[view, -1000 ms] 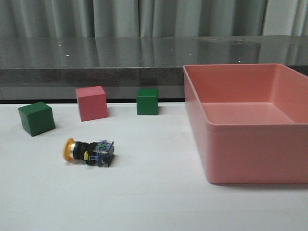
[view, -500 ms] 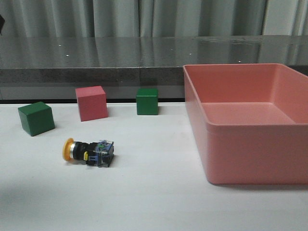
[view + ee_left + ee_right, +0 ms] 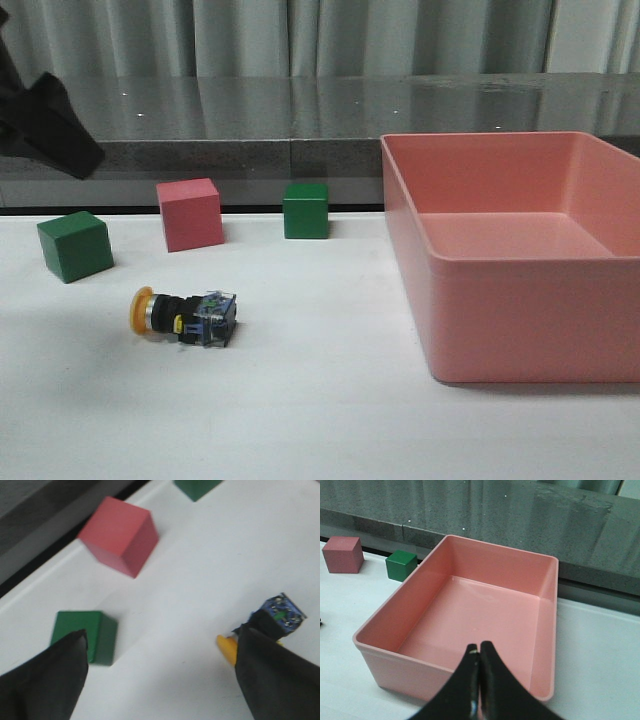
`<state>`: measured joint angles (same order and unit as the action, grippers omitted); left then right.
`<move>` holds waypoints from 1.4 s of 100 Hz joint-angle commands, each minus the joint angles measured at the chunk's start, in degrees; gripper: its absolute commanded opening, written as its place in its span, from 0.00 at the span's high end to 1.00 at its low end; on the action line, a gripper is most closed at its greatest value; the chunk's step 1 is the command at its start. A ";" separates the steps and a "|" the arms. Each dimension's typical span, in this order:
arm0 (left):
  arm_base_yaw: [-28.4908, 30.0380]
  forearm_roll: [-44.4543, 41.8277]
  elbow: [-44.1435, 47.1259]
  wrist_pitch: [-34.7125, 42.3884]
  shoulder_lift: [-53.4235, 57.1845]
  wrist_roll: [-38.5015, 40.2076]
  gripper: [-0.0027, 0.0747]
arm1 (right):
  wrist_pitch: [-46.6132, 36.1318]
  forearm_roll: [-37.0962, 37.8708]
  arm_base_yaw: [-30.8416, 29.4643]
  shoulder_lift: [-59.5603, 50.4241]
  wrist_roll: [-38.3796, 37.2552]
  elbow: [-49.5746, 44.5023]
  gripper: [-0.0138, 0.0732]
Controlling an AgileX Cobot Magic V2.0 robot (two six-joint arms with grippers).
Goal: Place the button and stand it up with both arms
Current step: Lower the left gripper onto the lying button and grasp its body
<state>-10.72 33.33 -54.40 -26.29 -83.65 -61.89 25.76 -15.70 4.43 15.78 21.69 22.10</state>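
- Button (image 3: 184, 317) lies on its side on the white table (image 3: 300, 400), yellow cap pointing left, nearest of all.
- Pink bin (image 3: 520, 250) sits to its right.
- Right gripper (image 3: 479, 656) hangs short of that bin, fingers pressed together on nothing.
- Left gripper (image 3: 160, 655), somewhat blurred, is spread wide above the near green cube (image 3: 75, 246).
- Pink cube (image 3: 190, 214) and far green cube (image 3: 305, 210) stand behind.

The small push-button switch with a mushroom cap (image 3: 184, 316) lies on its side on the white table (image 3: 300, 400), lower left of the frame. Behind it stand a green cube (image 3: 75, 246) at far left, a pink cube (image 3: 190, 214), then another green cube (image 3: 305, 210). The large pink plastic bin (image 3: 520, 250) fills the right.
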 commanded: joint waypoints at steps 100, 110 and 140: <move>11.51 34.21 -13.83 -40.50 -23.15 -60.72 0.23 | -3.95 0.03 -0.02 0.37 0.03 1.52 0.91; 11.51 34.10 -13.83 -42.32 -25.03 -60.72 0.23 | -3.95 0.03 -0.02 0.37 0.03 1.52 0.91; 11.51 32.17 -13.83 -44.34 -28.71 -60.72 0.23 | -3.95 0.03 -0.02 0.37 0.03 1.52 0.91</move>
<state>0.99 63.30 -66.81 -66.67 -113.90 -122.44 25.76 -15.70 4.43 15.78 21.69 22.10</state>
